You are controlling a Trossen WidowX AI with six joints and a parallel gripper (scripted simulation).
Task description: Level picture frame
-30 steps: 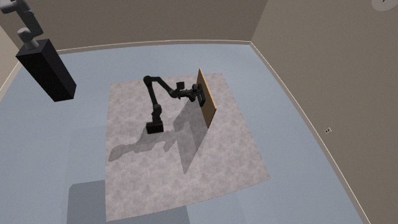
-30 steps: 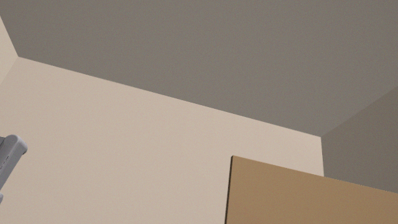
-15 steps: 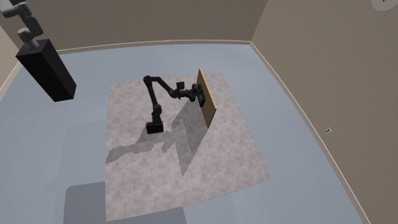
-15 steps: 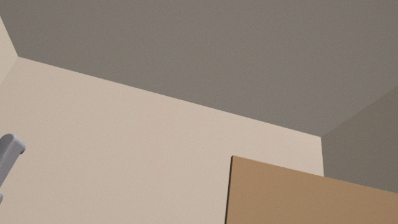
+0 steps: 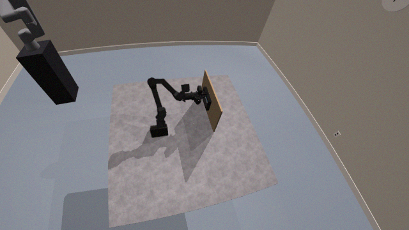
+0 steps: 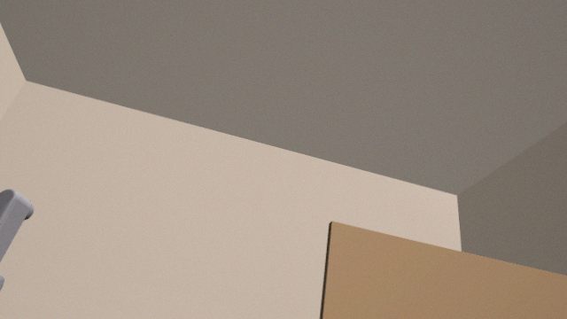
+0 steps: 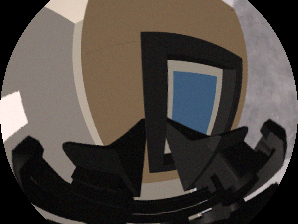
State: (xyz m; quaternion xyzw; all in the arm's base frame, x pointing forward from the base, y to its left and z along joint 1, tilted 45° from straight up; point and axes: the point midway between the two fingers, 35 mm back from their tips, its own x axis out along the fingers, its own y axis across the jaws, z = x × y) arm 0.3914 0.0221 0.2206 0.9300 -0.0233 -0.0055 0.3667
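Note:
The picture frame (image 5: 208, 103) (image 7: 154, 80) has a dark border, a pale mat and a blue picture. It is in front of the upright tan board (image 5: 216, 101) (image 6: 425, 288) (image 7: 112, 70). My gripper (image 5: 203, 93) (image 7: 156, 125) is shut on the frame's border bar, the left one in the wrist view, with one finger on each side of it. The frame looks slanted in the wrist view, but that lens bends lines, and I cannot tell whether it is level. The screw and the notched strip are hidden. The exterior view shows only the board's upper part, without frame or gripper.
The arm's base (image 5: 158, 131) stands on a mottled grey mat (image 5: 144, 198), to the left of the board in the top view. A grey robot arm (image 5: 30, 45) stands on a black pedestal (image 5: 48, 73) at the far left. Room walls surround the floor.

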